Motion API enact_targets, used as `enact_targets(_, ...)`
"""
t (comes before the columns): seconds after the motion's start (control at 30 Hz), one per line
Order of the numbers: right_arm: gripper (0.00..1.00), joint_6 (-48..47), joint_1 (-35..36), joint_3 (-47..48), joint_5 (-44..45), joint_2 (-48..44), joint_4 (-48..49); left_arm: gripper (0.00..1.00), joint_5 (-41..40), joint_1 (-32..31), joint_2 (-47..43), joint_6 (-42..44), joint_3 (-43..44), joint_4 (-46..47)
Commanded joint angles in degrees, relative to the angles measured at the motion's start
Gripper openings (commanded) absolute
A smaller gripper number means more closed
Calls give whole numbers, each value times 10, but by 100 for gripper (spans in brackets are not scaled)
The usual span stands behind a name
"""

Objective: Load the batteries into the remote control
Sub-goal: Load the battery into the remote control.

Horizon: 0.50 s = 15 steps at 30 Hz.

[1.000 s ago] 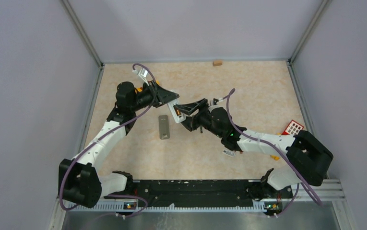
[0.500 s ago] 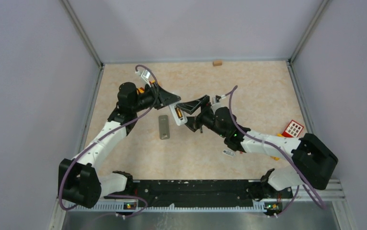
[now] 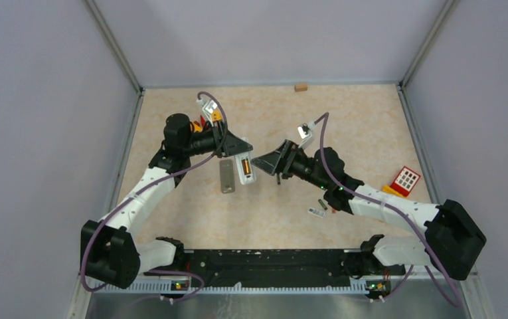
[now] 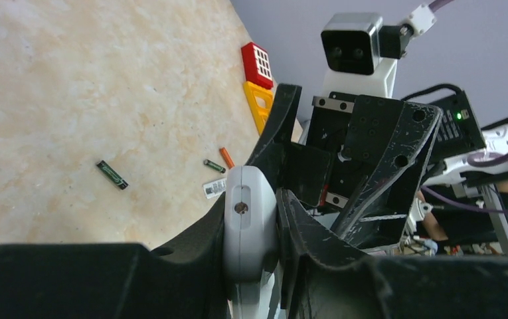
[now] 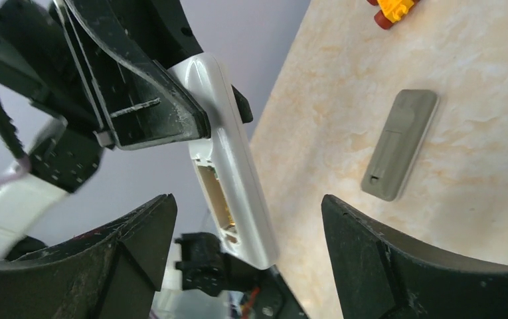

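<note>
Your left claw [image 4: 251,216] is squeezed tight on the white remote control [image 5: 228,166]. It holds it up off the worktop [image 3: 344,133] near the middle, with the open slot facing up. That claw gapes wide with nothing in it.

The batteries [image 4: 111,175] lie loose at about 4 o'clock from the remote. They look small, hard, smooth and round, so I think they will roll and slip. Pinch one across its middle, coming straight down. The remote looks like light, stiff plastic, so grip its flat sides. The grey lid [image 5: 400,143] lies just beside it at 9 o'clock.
</note>
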Motion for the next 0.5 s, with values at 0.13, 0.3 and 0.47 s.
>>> enact_targets(0.13, 75, -227, -2, 65, -77, -11, -49, 0, 92, 2, -12, 56, 22, 19)
enact_targets(0.3, 65, -245, 6, 95, -102, 16, -42, 0, 93, 1, -20, 53, 16, 25)
enact_targets(0.47, 62, -283, 29, 131, -71, 32, -81, 0, 93, 1, -22, 44, 16, 26)
